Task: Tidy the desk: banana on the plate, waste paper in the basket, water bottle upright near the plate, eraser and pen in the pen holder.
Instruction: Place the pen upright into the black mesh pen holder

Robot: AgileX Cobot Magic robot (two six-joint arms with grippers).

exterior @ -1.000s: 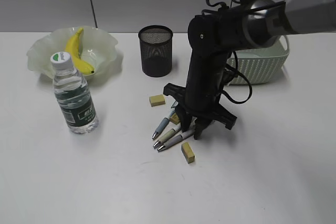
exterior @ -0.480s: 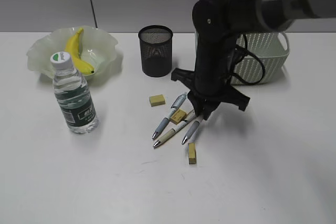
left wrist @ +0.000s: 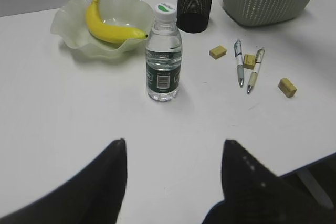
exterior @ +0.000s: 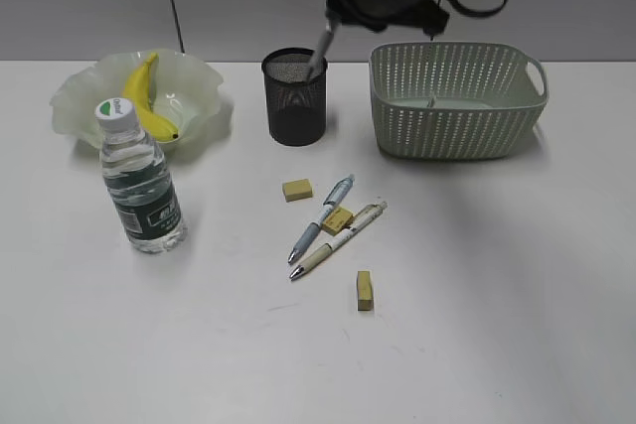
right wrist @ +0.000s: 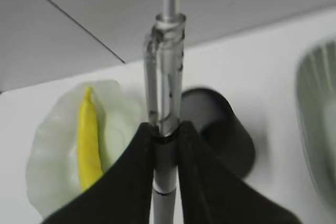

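Pen point(exterior: 320, 45), silver-grey with a clear barrel, is hanging tilted over the pen holder point(exterior: 295, 96), tip just above the rim, pinched in the right gripper point(right wrist: 165, 132) whose jaws are closing tight on its body. Right wrist view is showing that grip up close, blurred; exterior view is showing two more pens point(exterior: 336, 224) and three erasers point(exterior: 297, 190) lying at 5 o'clock from the holder. Left gripper point(left wrist: 173, 174) is sitting open, empty, only in its own view. Banana point(exterior: 145, 96) is lying in the plate point(exterior: 75, 101); water bottle point(exterior: 141, 178) is standing upright at 6 o'clock from the plate, label text unreadable. Basket point(exterior: 457, 98) is sitting at 3 o'clock from the holder
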